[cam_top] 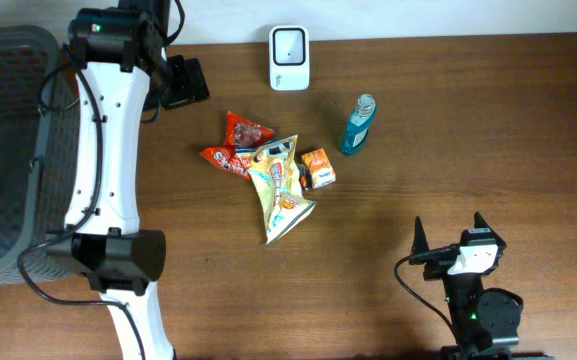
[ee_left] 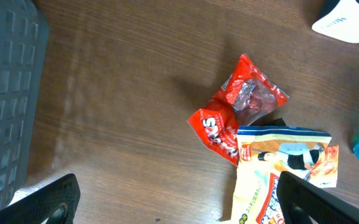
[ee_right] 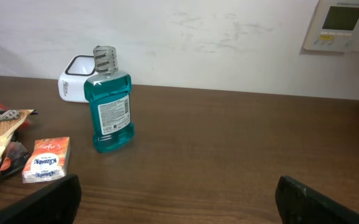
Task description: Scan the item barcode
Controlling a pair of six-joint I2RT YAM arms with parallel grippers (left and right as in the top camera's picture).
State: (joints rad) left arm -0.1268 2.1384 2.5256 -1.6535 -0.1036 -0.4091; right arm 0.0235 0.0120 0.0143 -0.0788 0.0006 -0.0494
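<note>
The desk [cam_top: 488, 120] carries everything. The basket [cam_top: 8, 150] sits well apart from the scanner [cam_top: 289, 57], on the left arm's side.

The left end effector [ee_left: 176, 183] stands wide and empty. It hangs near the scanner on the basket side, and its camera looks down on the snack heap. The right end effector [cam_top: 449, 228] is equally wide and empty, well apart from the scanner at the robot's edge of the desk. Nothing is lifted, so the step in hand looks like choosing and picking an item.

The yellow bag [cam_top: 280, 190] lies farthest from the scanner and overlaps the red bag [cam_top: 240, 142], which lies between it and the scanner. The bottle [cam_top: 358, 125] stands upright near the scanner on the right arm's side. The small pack [cam_top: 318, 168] touches the yellow bag on the bottle side.

The red bag seems the handiest for the left arm. Pinch its free edge, away from the yellow bag, so the neighbour is not dragged along. No barcode shows on any item, so expect to turn the bag over. Hold the film flat, keep the fingers off the code, and face it squarely to the scanner's window. The rigid bottle would be the easier pick for the right arm.
</note>
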